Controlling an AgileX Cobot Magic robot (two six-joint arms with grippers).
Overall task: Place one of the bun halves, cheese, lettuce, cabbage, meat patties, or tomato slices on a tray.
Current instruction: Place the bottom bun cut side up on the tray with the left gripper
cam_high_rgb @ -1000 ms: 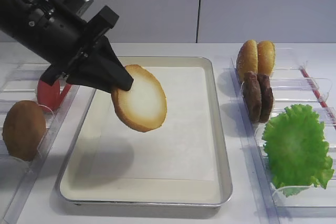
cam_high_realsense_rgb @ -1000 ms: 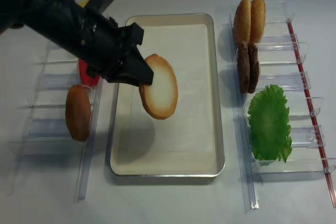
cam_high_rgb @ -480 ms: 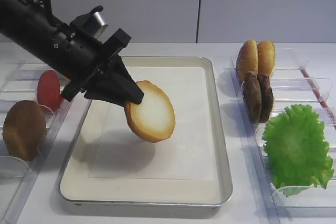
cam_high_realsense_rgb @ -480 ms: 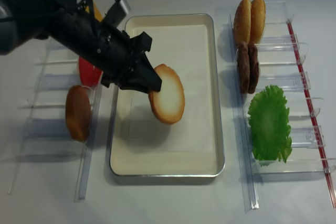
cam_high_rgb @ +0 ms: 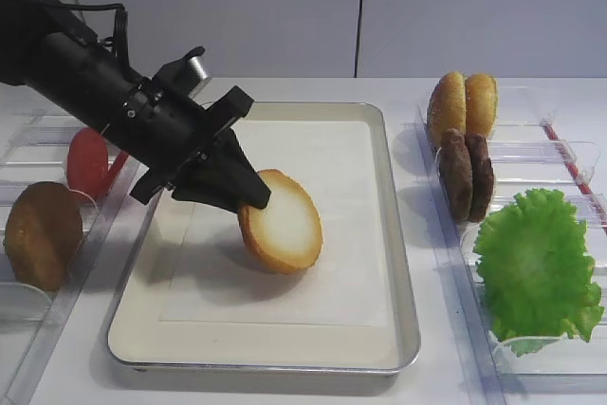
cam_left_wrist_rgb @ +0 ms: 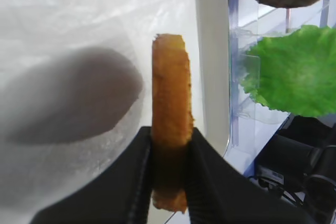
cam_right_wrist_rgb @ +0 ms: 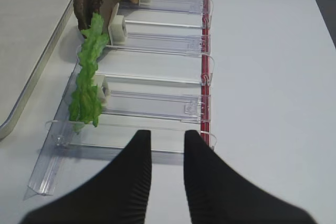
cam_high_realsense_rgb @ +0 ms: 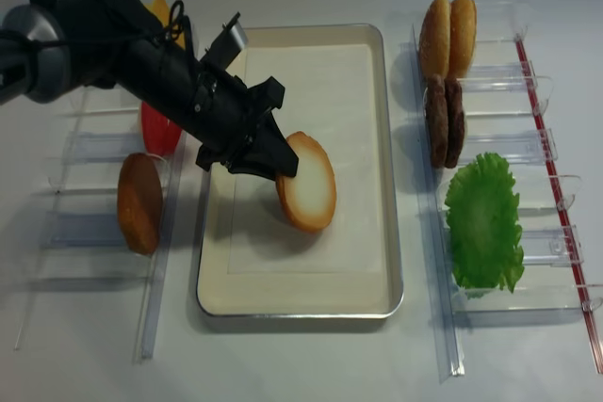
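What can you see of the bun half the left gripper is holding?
The bun half is a round flat disc with a pale cream cut face and a golden-brown rim. The left gripper pinches its rim between shut fingers; the left wrist view shows it edge-on. It hangs tilted, cut face toward the front, low over the paper liner of the tray. Its lower edge looks at or just above the paper; contact cannot be confirmed.

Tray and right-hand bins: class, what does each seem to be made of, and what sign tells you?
Tray: apparently metal, its rim silvery and reflective; a matte white paper-like sheet lines it. Bins: clear, glossy, probably plastic; the table shows through.
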